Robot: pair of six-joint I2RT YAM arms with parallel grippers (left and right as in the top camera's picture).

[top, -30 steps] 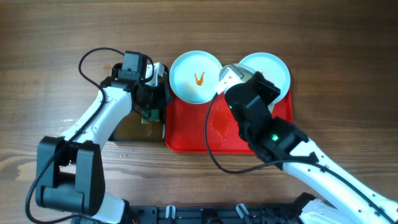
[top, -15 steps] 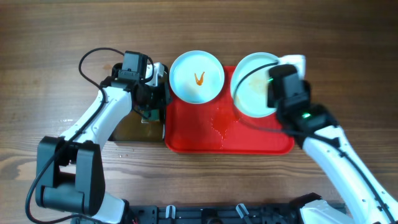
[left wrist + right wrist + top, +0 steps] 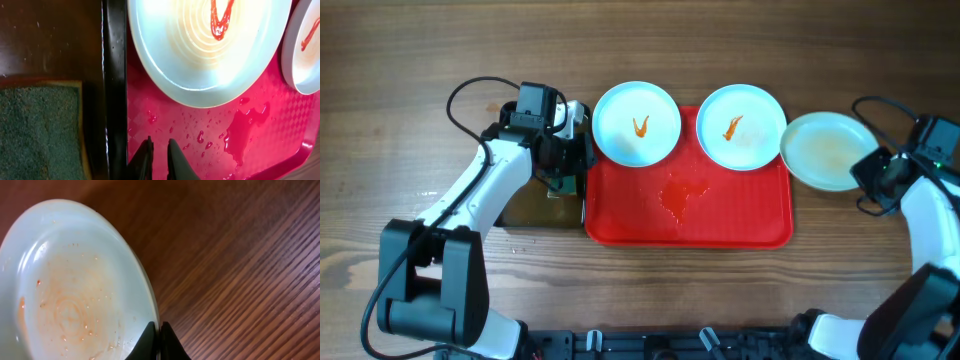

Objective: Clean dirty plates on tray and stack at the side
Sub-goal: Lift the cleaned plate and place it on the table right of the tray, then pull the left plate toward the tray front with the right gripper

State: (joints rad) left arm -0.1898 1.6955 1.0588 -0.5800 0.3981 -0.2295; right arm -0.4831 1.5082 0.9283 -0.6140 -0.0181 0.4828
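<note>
The right pincer [image 3: 867, 173] has swung out to the right since half a second ago. It has carried the smeared plate [image 3: 825, 150] off the red tray [image 3: 720, 228] and uncovered a second squiggle plate [image 3: 741, 126]; the left arm is keeping its place.

From overhead, the right pincer is clenching the smeared plate's right rim. The plate is reaching out to this pincer's left over the wooden table [image 3: 420, 60], its far edge just beside the second squiggle plate (whether it is resting on the wood or hanging above it, I cannot tell). The left pincer [image 3: 575, 175] is hanging at the edge of the black tray [image 3: 535, 212]. The red tray is lying just to its right, and the first squiggle plate [image 3: 637, 122] is to its right and further from the robot. A reddish puddle [image 3: 682, 195] is sitting on the red tray between the two pincers.

At the left wrist, the left pincer [image 3: 159, 159] is showing its jaws drawn nearly together, gripping nothing. The first squiggle plate is lying ahead of the tips, a green sponge [image 3: 40, 130] is soaking to their left, and the puddle is spreading to their right.

At the right wrist, the right pincer [image 3: 159, 340] is pinching the smeared plate's rim. The plate is spreading to the left of the tips, with wood grain showing to their right.
</note>
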